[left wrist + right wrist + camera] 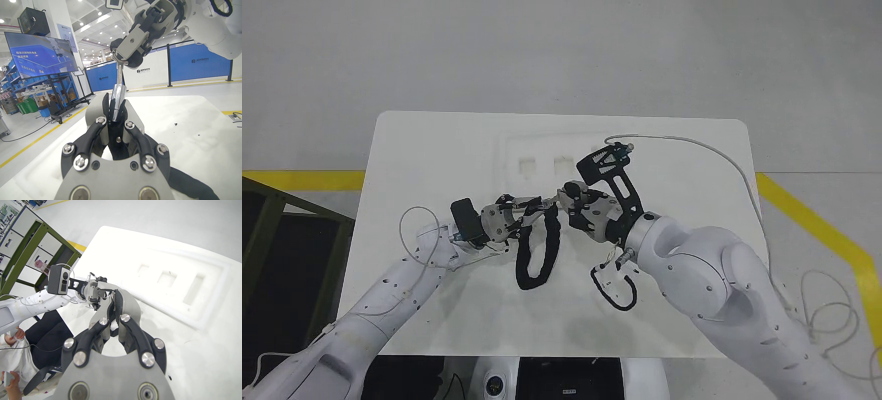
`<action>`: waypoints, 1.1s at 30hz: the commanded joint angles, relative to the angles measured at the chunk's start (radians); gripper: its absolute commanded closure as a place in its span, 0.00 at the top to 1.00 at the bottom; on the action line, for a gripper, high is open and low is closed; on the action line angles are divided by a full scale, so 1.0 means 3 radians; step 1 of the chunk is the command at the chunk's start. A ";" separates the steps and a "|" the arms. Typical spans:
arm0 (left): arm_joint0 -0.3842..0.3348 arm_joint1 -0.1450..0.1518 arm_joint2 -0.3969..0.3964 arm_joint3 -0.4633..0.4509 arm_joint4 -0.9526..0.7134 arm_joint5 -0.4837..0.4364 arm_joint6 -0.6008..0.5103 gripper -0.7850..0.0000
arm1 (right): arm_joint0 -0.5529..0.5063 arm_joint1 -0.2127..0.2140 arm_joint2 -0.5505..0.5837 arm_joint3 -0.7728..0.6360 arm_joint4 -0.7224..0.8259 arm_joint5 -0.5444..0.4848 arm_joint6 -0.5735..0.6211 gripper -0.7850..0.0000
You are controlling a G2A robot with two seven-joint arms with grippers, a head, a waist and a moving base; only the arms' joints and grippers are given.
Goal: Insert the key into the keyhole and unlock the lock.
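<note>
You've got a shiny chrome lock (pixel 117 102) barrel on a black cable (pixel 537 262). Your key (pixel 119 74) is silver, with a fine crosshatch on its head. Left gripper (pixel 113 111) fingers (pixel 92 115) are pale grey with black links. Bench (pixel 442 150) is plain white, floor stripe (pixel 812 220) is yellow.

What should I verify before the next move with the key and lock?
1. Grip of right end effector on key: shut on its head, ok.
2. Grip of left end effector on lock cylinder: shut on it, ok.
3. Blade roughly in line with the cylinder: ok.
4. Tip at the keyhole: ok.
5. Fully seated: not yet; much of the blade shows.
6. Slack in black cable, looped above the table: ok.
</note>
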 commanded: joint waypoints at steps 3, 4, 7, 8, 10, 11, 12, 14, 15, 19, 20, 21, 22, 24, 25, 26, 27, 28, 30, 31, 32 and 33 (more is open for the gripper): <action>0.0000 0.0000 0.0000 0.0000 0.0000 0.0000 0.0000 0.00 | -0.0013 -0.0010 0.0004 -0.0005 -0.0008 -0.0006 0.0014 0.00; 0.0000 0.0000 0.0000 0.0000 0.0000 0.0000 0.0000 0.00 | -0.0015 -0.0012 0.0006 -0.0004 -0.0014 -0.0003 0.0016 0.00; 0.0000 0.0000 0.0000 0.0000 0.0000 0.0000 0.0000 0.00 | -0.0022 -0.0020 0.0008 -0.0005 -0.0026 -0.0004 0.0021 0.00; 0.0000 0.0000 0.0000 0.0000 0.0000 0.0000 0.0000 0.00 | -0.0025 -0.0022 0.0010 -0.0004 -0.0029 -0.0005 0.0022 0.00; 0.0000 0.0000 0.0000 0.0000 0.0000 0.0000 0.0000 0.00 | -0.0034 -0.0027 0.0011 0.0001 -0.0031 -0.0008 0.0022 0.00; 0.0000 0.0000 0.0000 0.0000 0.0000 0.0000 0.0000 0.00 | -0.0040 -0.0030 0.0010 0.0003 -0.0033 -0.0009 0.0020 0.00; 0.0000 0.0000 0.0000 0.0000 0.0000 0.0000 0.0000 0.00 | -0.0045 -0.0033 0.0009 0.0005 -0.0034 -0.0010 0.0018 0.00; 0.0000 0.0000 0.0000 0.0000 0.0000 0.0000 0.0000 0.00 | -0.0053 -0.0038 0.0004 0.0006 -0.0044 -0.0012 0.0014 0.00; 0.0000 0.0000 0.0000 0.0000 0.0000 0.0000 0.0000 0.00 | -0.0058 -0.0041 0.0002 0.0006 -0.0046 -0.0011 0.0019 0.00; 0.0000 0.0000 0.0000 0.0000 0.0000 0.0000 0.0000 0.00 | -0.0078 -0.0049 0.0006 -0.0018 -0.0073 -0.0008 0.0032 0.00; 0.0000 0.0000 0.0000 0.0000 0.0000 0.0000 0.0000 0.00 | -0.0084 -0.0050 0.0008 -0.0034 -0.0078 -0.0010 0.0038 0.00; 0.0000 0.0000 0.0000 0.0000 0.0000 0.0000 0.0000 0.00 | -0.0090 -0.0051 0.0009 -0.0045 -0.0084 -0.0016 0.0051 0.00; 0.0000 0.0000 0.0000 0.0000 0.0000 0.0000 0.0000 0.00 | -0.0094 -0.0053 0.0011 -0.0060 -0.0085 -0.0022 0.0060 0.00; 0.0000 0.0000 0.0000 0.0000 0.0000 0.0000 0.0000 0.00 | -0.0103 -0.0057 0.0005 -0.0074 -0.0092 -0.0034 0.0080 0.00; 0.0000 0.0000 0.0000 0.0000 0.0000 0.0000 0.0000 0.00 | -0.0105 -0.0059 -0.0003 -0.0074 -0.0096 -0.0039 0.0086 0.00; 0.0000 0.0000 0.0000 0.0000 0.0000 0.0000 0.0000 0.00 | -0.0106 -0.0063 -0.0013 -0.0068 -0.0104 -0.0045 0.0091 0.00; 0.0000 0.0000 0.0000 0.0000 0.0000 0.0000 0.0000 0.00 | -0.0106 -0.0066 -0.0025 -0.0060 -0.0111 -0.0051 0.0094 0.00; 0.0000 0.0000 0.0000 0.0000 0.0000 0.0000 0.0000 0.00 | -0.0105 -0.0070 -0.0037 -0.0054 -0.0119 -0.0053 0.0095 0.00; 0.0000 0.0000 0.0000 0.0000 0.0000 0.0000 0.0000 0.00 | -0.0098 -0.0078 -0.0057 -0.0043 -0.0137 -0.0058 0.0102 0.00; 0.0000 0.0000 0.0000 0.0000 0.0000 0.0000 0.0000 0.00 | -0.0092 -0.0082 -0.0064 -0.0039 -0.0151 -0.0061 0.0105 0.00; 0.0000 0.0000 0.0000 0.0000 0.0000 0.0000 0.0000 0.00 | -0.0087 -0.0086 -0.0069 -0.0034 -0.0164 -0.0058 0.0106 0.00; 0.0000 0.0000 0.0000 0.0000 0.0000 0.0000 0.0000 0.00 | -0.0080 -0.0090 -0.0075 -0.0031 -0.0176 -0.0059 0.0109 0.00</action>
